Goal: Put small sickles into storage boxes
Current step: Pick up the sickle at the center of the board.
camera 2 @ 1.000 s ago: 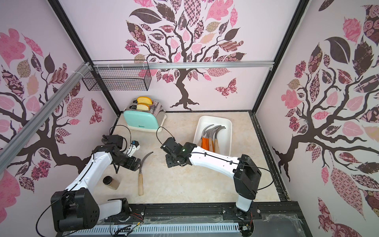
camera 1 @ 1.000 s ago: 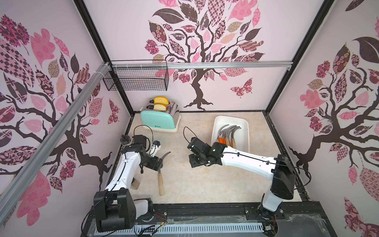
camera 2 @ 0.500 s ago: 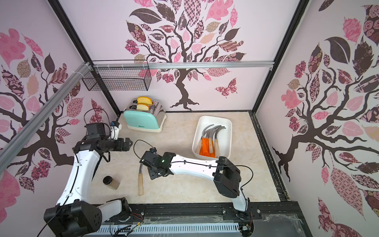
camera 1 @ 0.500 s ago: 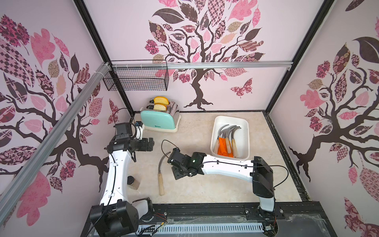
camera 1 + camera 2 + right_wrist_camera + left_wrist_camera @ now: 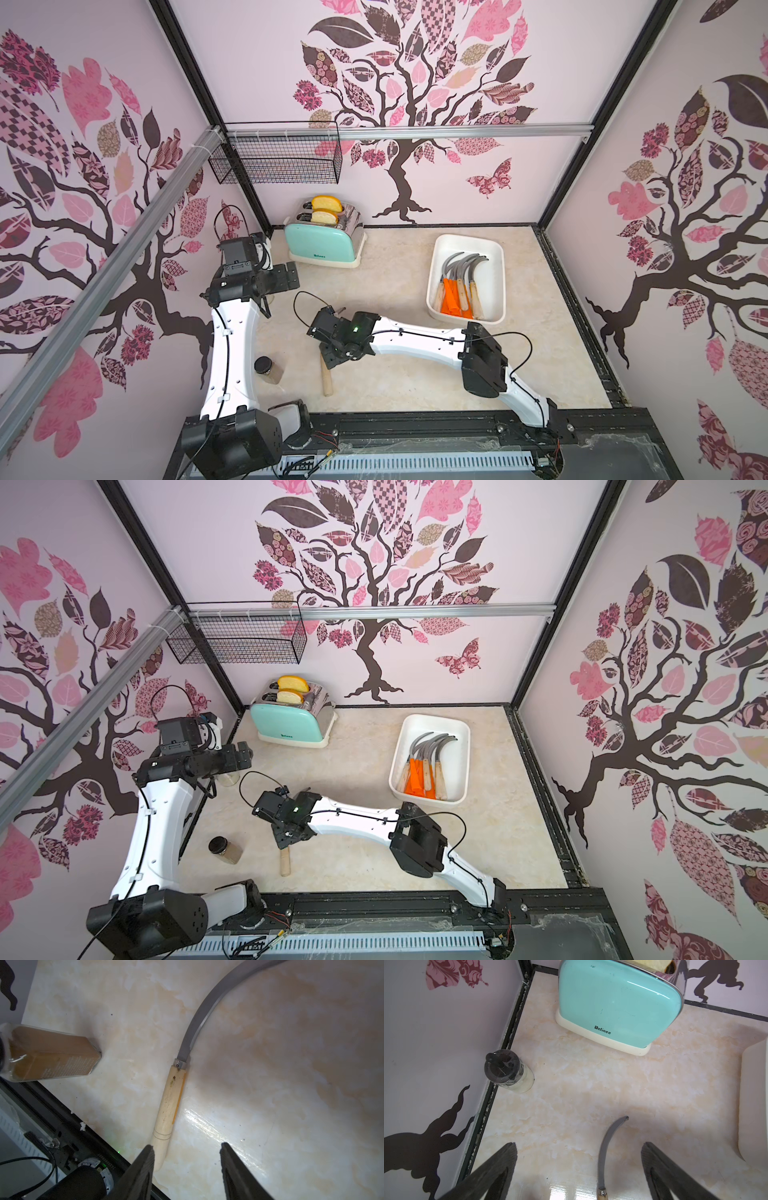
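Left wrist | mint toaster (image 5: 618,1001) | lettering "Belinee" | sickle (image 5: 604,1151) lies flat

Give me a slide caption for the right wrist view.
Open right gripper by the wooden handle of a sickle lying on the table, jar nearby.

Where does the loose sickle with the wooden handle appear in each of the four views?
In a top view: sickle, front left of the table; only the handle shows.
In a top view: the same place, again only the handle.
Left wrist: its blade, low in the picture, right of centre.
Right wrist: handle at centre, blade curving away.
Landmark: brown jar beside it; not in the left wrist view.
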Action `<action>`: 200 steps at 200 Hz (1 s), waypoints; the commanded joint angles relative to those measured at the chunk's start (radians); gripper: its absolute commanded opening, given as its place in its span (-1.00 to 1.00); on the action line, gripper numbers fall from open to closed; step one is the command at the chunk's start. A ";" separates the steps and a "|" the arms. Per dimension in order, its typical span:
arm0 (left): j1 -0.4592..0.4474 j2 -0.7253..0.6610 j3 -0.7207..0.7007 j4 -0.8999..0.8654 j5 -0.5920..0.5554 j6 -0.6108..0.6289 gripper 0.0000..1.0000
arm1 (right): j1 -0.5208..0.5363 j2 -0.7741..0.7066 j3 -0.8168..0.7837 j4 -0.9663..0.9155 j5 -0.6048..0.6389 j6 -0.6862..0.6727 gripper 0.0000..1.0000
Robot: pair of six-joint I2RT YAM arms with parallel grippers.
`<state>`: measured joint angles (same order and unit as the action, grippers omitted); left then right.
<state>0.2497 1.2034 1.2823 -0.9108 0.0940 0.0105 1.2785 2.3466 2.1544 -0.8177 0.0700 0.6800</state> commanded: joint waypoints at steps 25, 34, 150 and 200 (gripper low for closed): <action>0.019 -0.021 -0.019 -0.042 -0.031 -0.035 0.96 | 0.030 0.098 0.146 -0.091 -0.032 -0.014 0.10; 0.023 -0.021 -0.021 -0.046 -0.021 -0.035 0.96 | 0.031 0.112 0.163 -0.099 -0.035 -0.013 0.10; 0.060 -0.002 0.016 -0.089 0.030 -0.035 0.96 | 0.037 0.198 0.224 -0.147 -0.023 -0.032 0.09; 0.060 -0.007 0.012 -0.088 0.036 -0.036 0.96 | 0.042 0.212 0.241 -0.136 -0.039 -0.037 0.09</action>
<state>0.3035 1.2034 1.2758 -0.9901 0.1169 -0.0265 1.3121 2.5351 2.3554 -0.9352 0.0360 0.6510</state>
